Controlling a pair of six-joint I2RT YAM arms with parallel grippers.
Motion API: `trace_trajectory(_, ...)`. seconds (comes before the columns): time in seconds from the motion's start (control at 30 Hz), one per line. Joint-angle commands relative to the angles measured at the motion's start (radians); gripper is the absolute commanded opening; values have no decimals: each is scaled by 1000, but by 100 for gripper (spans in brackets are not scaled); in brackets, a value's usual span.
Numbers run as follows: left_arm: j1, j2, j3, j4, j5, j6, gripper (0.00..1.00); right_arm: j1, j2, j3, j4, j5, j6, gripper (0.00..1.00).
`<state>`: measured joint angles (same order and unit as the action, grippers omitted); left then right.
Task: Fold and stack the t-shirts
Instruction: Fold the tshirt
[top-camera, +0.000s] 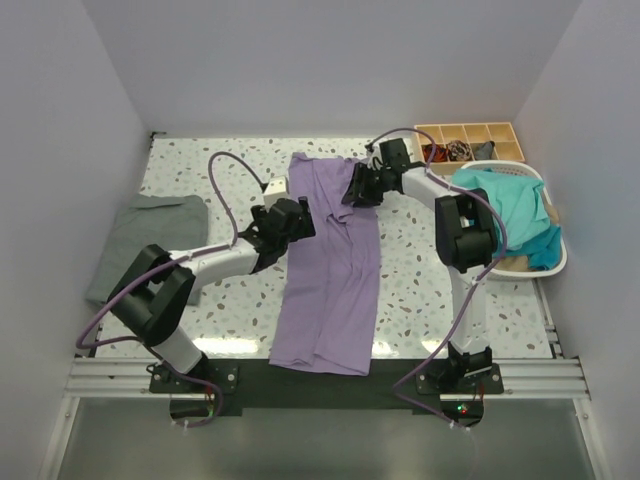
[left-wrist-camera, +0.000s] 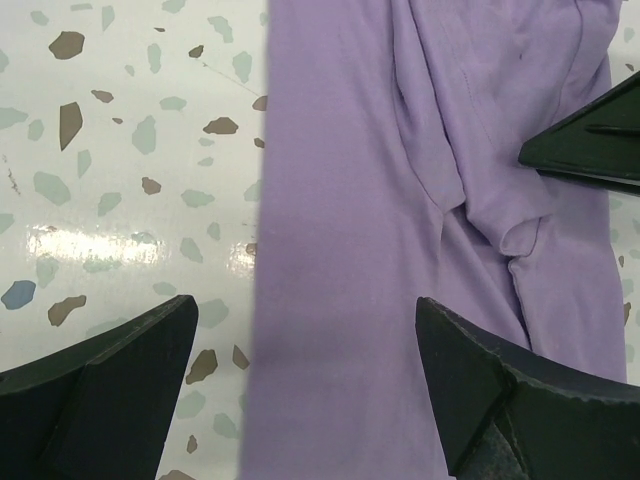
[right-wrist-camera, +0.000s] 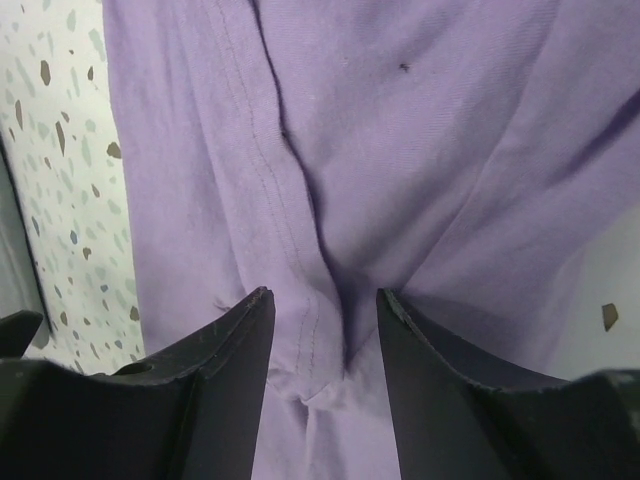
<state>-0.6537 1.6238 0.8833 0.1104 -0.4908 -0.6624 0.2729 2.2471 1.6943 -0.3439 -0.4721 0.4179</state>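
Observation:
A lavender t-shirt (top-camera: 330, 290) lies lengthwise down the middle of the table, folded into a long narrow strip. My left gripper (top-camera: 295, 224) hovers over its left edge, open wide, one fingertip over bare table and the other over cloth (left-wrist-camera: 340, 200). My right gripper (top-camera: 358, 188) is down on the shirt's upper right part. Its jaws stand half closed on either side of a raised, stitched ridge of lavender cloth (right-wrist-camera: 320, 250). A grey t-shirt (top-camera: 150, 240) lies folded at the left. Teal t-shirts (top-camera: 510, 210) are heaped in the basket.
A white plastic basket (top-camera: 555, 265) stands at the right edge. Behind it sits a wooden compartment tray (top-camera: 470, 130) holding small items. White walls close in the speckled table (top-camera: 420, 270) at the back and both sides.

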Motion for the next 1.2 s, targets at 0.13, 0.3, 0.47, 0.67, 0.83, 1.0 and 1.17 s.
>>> trace_trajectory(0.13,9,10,0,35,18,-14,95,20,-27,21,-20,-48,-31,41)
trace_trajectory(0.3,16,18,5,31,27,-13,95,22,-34,16,-14,-71,-36,22)
trace_trajectory(0.47,25,18,0,31,40,-17,95,26,-58,10,17,-132,-36,3)
trace_trajectory(0.67,43,-7,-18,31,40,-28,95,45,-80,1,57,-239,-24,0)
trace_trajectory(0.83,68,-36,-47,37,47,-46,95,112,-96,4,54,-269,-31,0)
trace_trajectory(1.0,86,-61,-64,40,44,-54,95,170,-84,-4,57,-273,-21,0)
trace_trajectory(1.17,94,-82,-70,40,38,-49,95,180,-81,-21,52,-249,-14,47)
